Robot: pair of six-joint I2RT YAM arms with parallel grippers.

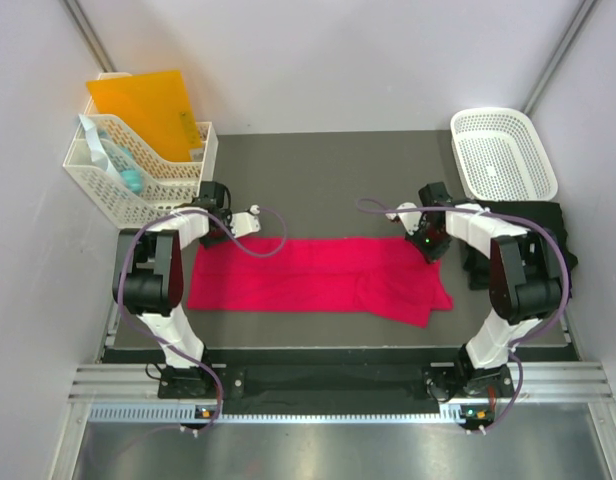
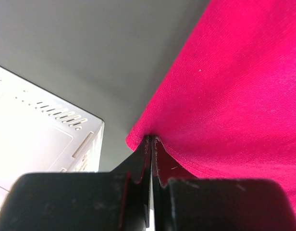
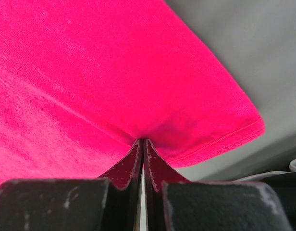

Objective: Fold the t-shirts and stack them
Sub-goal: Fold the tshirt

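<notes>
- Left gripper point(image 2: 151, 139): dark, scuffed fingers pressed together with only a hairline seam between them, pinching a corner of the red t-shirt point(image 1: 318, 275). The cloth puckers into a small peak right at the tips.
- Right gripper point(image 3: 141, 142): jaws likewise closed, nipping the same shirt just inside its stitched hem. The fabric dents inward at the bite.
- Cloth in the wrist views: soft knit with a fine ribbed weave, matte, bright pinkish-red. The hem by the right gripper shows a raised line of stitching and a rounded corner.
- Shirt in the top view: folded into a long, flat band at the middle of the table point(image 1: 328, 170), with its long axis running 9 to 3 o'clock. The 9 o'clock half lies smooth. The 3 o'clock end is creased and bulkier, and its near corner sags toward 5 o'clock.
- The grips sit on the far edge, one near each end.
- Table surface: dark grey, flat, matte.
- Black t-shirt point(image 1: 553, 215): a dark heap at 3 o'clock, largely hidden behind the right arm, so its shape is unclear.
- Basket point(image 1: 503, 150): white lattice plastic, rounded rectangle, at 1 o'clock.
- Rack point(image 1: 138, 170): white slotted plastic, at 10 o'clock, holding an orange folder point(image 1: 148, 105).
</notes>
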